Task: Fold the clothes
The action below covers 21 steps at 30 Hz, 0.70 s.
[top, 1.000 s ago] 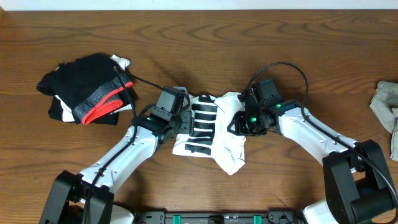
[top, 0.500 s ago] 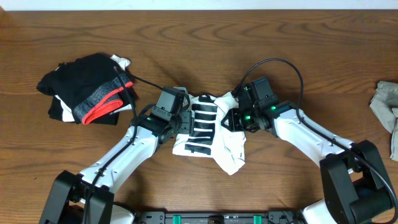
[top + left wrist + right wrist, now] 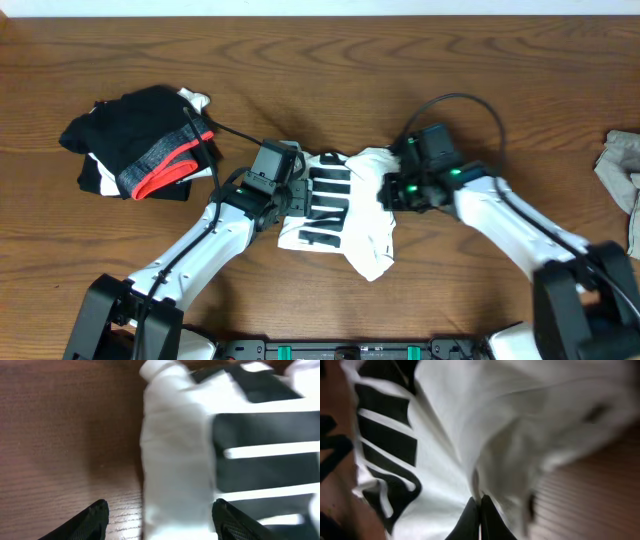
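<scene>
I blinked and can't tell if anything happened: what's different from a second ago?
The right gripper pinched shut on the white T-shirt and drew back slightly to the right. The left gripper stayed open over the shirt's other edge; the black clothes and grey cloth didn't move.

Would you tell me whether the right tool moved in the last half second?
Yes: the right tool, shut on the T-shirt, shifted away from the black garments, toward the grey cloth.
</scene>
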Each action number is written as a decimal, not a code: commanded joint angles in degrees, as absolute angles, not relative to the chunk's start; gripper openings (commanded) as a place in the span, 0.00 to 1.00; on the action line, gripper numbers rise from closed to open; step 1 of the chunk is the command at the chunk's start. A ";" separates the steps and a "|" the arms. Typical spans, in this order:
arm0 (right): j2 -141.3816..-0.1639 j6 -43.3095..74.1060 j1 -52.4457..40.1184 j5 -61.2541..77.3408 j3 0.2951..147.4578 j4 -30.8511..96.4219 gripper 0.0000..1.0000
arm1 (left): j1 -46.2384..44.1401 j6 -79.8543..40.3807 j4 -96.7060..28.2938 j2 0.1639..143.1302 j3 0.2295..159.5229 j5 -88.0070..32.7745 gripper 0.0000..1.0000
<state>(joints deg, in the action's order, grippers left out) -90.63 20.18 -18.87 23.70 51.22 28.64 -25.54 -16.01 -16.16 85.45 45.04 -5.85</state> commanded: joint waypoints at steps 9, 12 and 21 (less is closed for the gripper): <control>-86.41 11.49 -15.07 23.33 50.92 36.95 0.04 | -25.34 -14.81 -16.38 85.73 45.87 -5.98 0.68; -86.41 11.55 -15.05 19.73 50.92 38.52 0.11 | -25.34 -14.81 -16.51 85.73 45.87 -6.02 0.68; -86.43 11.49 -15.46 25.85 50.85 43.27 0.22 | -25.34 -14.57 -21.52 85.73 45.74 -13.32 0.69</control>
